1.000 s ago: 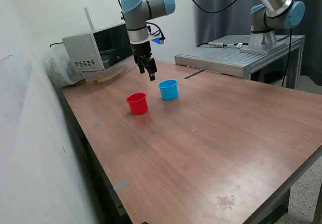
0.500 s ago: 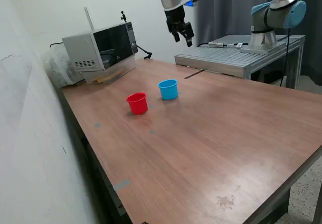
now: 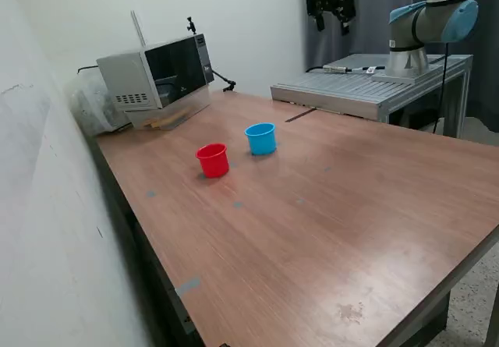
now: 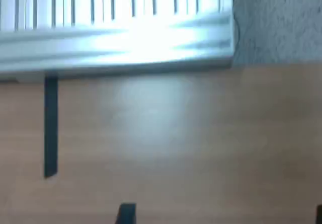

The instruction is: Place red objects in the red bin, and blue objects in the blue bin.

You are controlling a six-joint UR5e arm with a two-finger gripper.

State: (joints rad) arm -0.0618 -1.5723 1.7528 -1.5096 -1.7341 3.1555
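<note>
With no cubes visible on the desk [image 3: 327, 207], the gripper [image 3: 330, 15], high, jaws apart and empty, risks finishing unsorted.

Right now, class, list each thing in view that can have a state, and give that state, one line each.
Small red plastic cup: upright on the table, contents hidden.
Small light blue plastic cup: upright, apart from the red cup, contents hidden.
Tool: raised high, well away from both cups, fingers apart, holding nothing visible.
</note>
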